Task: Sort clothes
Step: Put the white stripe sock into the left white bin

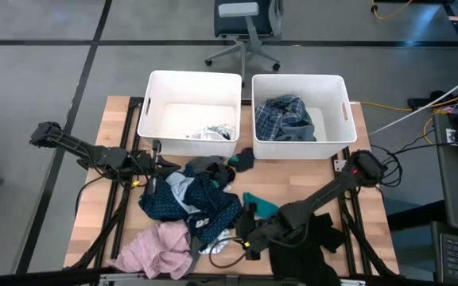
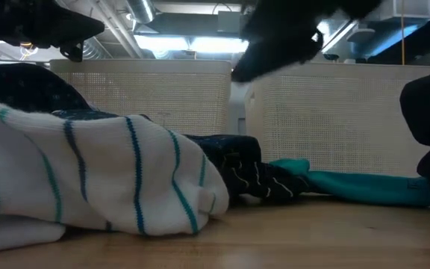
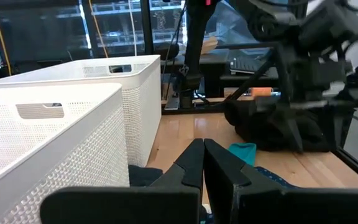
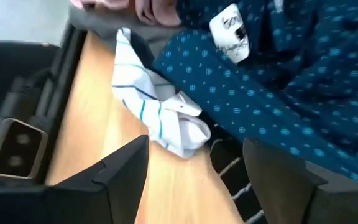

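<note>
I see the navy dotted fabric garment (image 1: 193,202) heaped mid-table, limp and light, best pinched at a raised fold | white teal-striped sock (image 4: 160,118) just beside it, soft, light, take its bunched end | right gripper (image 4: 194,171) spread wide over sock | left gripper (image 3: 202,163) closed, empty, near tubs

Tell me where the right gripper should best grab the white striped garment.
Probably at the bunched free end of the white striped garment, which lies on bare wood against the navy dotted garment. Coming from above, the right gripper already has its open fingers either side of that fold, so a straight descent should pinch it alone.
</note>
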You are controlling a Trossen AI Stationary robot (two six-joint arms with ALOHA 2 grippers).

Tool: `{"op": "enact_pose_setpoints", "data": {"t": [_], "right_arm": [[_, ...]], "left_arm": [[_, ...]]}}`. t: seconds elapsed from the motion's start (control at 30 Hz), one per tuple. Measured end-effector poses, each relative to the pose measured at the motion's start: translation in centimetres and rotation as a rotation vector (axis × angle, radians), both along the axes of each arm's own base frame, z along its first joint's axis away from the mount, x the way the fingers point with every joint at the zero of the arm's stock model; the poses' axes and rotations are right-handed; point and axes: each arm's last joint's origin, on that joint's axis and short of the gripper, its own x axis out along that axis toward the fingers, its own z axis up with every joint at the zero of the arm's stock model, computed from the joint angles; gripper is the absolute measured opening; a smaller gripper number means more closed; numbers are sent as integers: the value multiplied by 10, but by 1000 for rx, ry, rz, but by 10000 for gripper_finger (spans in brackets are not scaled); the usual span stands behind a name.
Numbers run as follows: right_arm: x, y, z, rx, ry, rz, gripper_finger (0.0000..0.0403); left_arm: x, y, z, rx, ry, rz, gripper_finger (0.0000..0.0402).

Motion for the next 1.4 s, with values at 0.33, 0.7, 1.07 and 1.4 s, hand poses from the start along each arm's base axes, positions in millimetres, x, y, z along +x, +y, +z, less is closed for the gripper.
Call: {"op": "enact_pose_setpoints", "data": {"t": [0.33,0.7,1.07,1.4], "right_arm": [[21,12,-35,-13,-87,86,259],[33,13,-64,38,-82,111,259],[39,-3,-72,9,-32,73,138],[38,-3,-72,0,-20,74,23]], "left_arm": [[0,0,0,-1,3,2,1],[0,0,0,-1,4,2,1],[0,0,0,7,5,2,1],[0,0,0,6,5,2,1]]}}
